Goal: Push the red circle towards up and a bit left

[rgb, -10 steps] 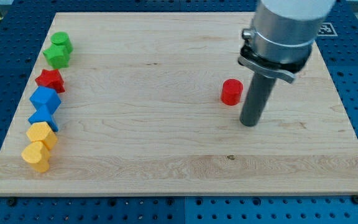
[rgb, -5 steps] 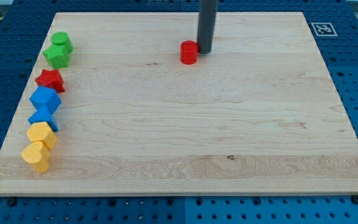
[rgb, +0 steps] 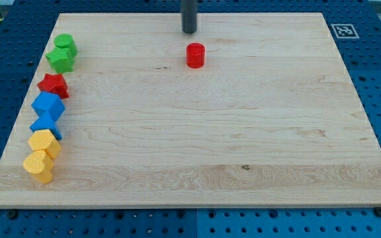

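The red circle (rgb: pixel 195 55) is a short red cylinder standing on the wooden board (rgb: pixel 197 132) near the view's top, a little left of centre. My tip (rgb: pixel 189 31) is just above it in the view and slightly to its left, apart from it with a small gap of bare wood between.
Several blocks line the board's left edge, from top to bottom: two green blocks (rgb: pixel 62 54), a red star (rgb: pixel 53 85), two blue blocks (rgb: pixel 47 112), two yellow blocks (rgb: pixel 41 154). A marker tag (rgb: pixel 344 30) sits at the board's top right corner.
The red circle went from the board's right of centre up and left to near the top. My tip then left its right side and moved up and left, away from it.
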You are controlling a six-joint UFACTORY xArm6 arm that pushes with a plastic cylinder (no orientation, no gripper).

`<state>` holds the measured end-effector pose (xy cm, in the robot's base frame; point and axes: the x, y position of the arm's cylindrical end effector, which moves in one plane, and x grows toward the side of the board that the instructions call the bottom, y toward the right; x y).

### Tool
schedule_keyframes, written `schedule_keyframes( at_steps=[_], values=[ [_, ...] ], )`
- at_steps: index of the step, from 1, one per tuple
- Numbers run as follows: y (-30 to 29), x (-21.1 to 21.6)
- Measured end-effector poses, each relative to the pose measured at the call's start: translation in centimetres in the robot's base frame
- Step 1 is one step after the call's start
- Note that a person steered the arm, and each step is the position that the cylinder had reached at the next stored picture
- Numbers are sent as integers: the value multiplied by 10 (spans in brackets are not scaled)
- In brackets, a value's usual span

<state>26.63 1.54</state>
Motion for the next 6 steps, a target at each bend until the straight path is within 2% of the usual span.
schedule_keyframes(
  at_steps=[1,2,6],
  values=[
    [40,58],
    [45,78],
    [-58,72]
  ],
)
